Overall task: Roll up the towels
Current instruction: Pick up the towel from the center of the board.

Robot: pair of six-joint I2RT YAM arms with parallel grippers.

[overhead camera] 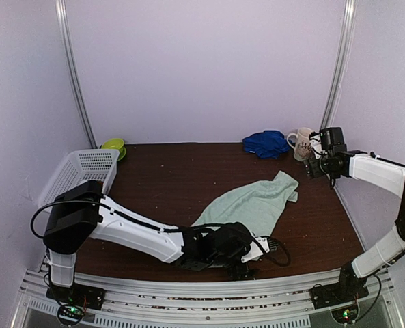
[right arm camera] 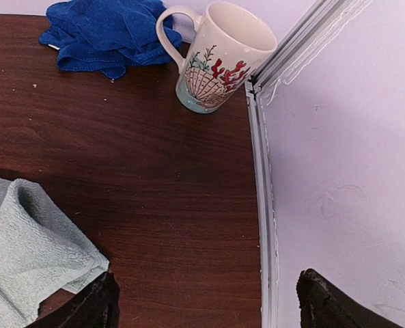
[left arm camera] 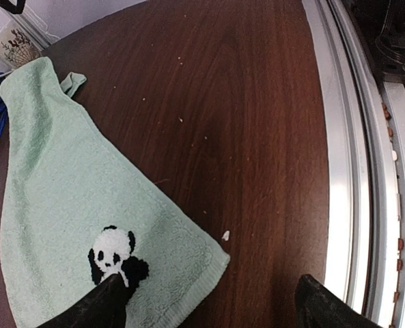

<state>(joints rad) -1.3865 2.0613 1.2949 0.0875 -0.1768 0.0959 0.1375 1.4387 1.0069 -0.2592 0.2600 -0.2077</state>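
The small mint-green towel (overhead camera: pixel 253 201) lies spread flat mid-table, a panda motif (left arm camera: pixel 113 253) near its near corner. My left gripper (overhead camera: pixel 263 242) hovers low over that corner, open; in the left wrist view one finger (left arm camera: pixel 100 304) sits over the towel (left arm camera: pixel 65 178) beside the panda and the other over bare wood. The blue towel (overhead camera: pixel 266 143) lies bunched at the back, next to a white patterned mug (overhead camera: pixel 302 143). My right gripper (overhead camera: pixel 315 167) hangs open near the mug, above bare table, with the mint towel's far end (right arm camera: pixel 31 260) beside its left finger (right arm camera: pixel 86 307).
A white mesh basket (overhead camera: pixel 79 171) stands at the left edge with a green bowl (overhead camera: pixel 113 145) behind it. The metal rail (left arm camera: pixel 352 171) runs along the near edge, just on the near side of my left gripper. The enclosure's frame post and wall (right arm camera: pixel 263 205) stand close beside my right gripper.
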